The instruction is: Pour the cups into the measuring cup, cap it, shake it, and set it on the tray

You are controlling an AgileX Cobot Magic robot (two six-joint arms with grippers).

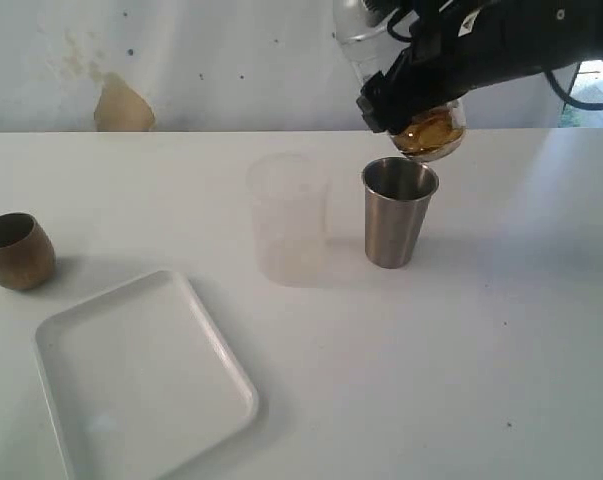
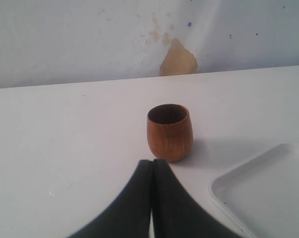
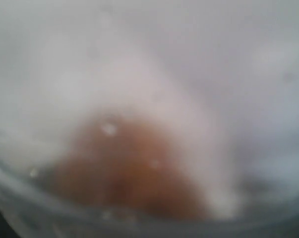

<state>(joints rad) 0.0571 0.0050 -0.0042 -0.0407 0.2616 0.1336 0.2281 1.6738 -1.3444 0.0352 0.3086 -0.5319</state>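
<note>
My right gripper [image 1: 406, 85] is shut on the clear measuring cup [image 1: 431, 135] and holds it tilted in the air, just above the steel tumbler [image 1: 398, 215]. Amber liquid sits in the cup's rounded bottom, and its top end looks closed by a clear lid. The right wrist view is filled by the blurred measuring cup [image 3: 134, 168] and its brown liquid. The brown wooden cup [image 1: 16, 252] stands upright at the far left. My left gripper [image 2: 152, 163] is shut and empty, held well back from the wooden cup [image 2: 170, 131] and higher than it. The white tray [image 1: 141, 385] lies at the front left.
A frosted translucent cup [image 1: 287, 218] stands left of the steel tumbler, a short gap between them. The tray's corner [image 2: 268, 193] lies beside the wooden cup in the left wrist view. A stained white wall [image 1: 121, 105] backs the table's far edge.
</note>
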